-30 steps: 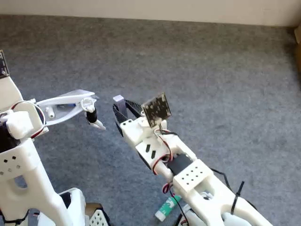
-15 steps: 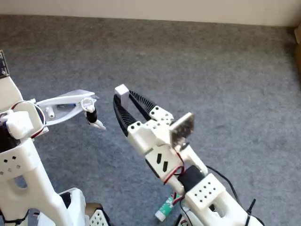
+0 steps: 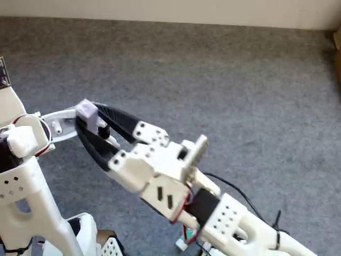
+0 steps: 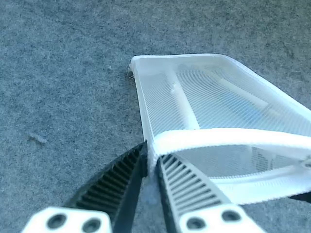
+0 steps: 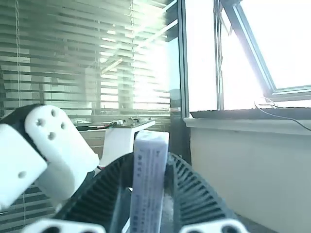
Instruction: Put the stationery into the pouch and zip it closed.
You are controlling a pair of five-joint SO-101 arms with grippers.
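My left gripper [image 4: 149,161] is shut on the rim of a white mesh pouch [image 4: 214,109], which hangs open above the grey carpet with long items faintly showing inside. From above, the pouch [image 3: 66,121] appears edge-on at the left. My right gripper [image 3: 85,118] is shut on a small white-lavender eraser block [image 3: 86,110], right beside the pouch's mouth end. In the right wrist view the eraser [image 5: 148,184] stands upright between the black ribbed fingers [image 5: 194,194], with windows behind it.
A green-and-white glue stick [image 3: 184,236] lies on the carpet near the front edge, mostly hidden under the right arm [image 3: 213,213]. The left arm's white body [image 3: 24,176] fills the left side. Open grey carpet [image 3: 240,90] stretches to the back and right.
The right gripper has swung left with the eraser and risen, from mid-table to right beside the pouch. The left arm and pouch have stayed still.
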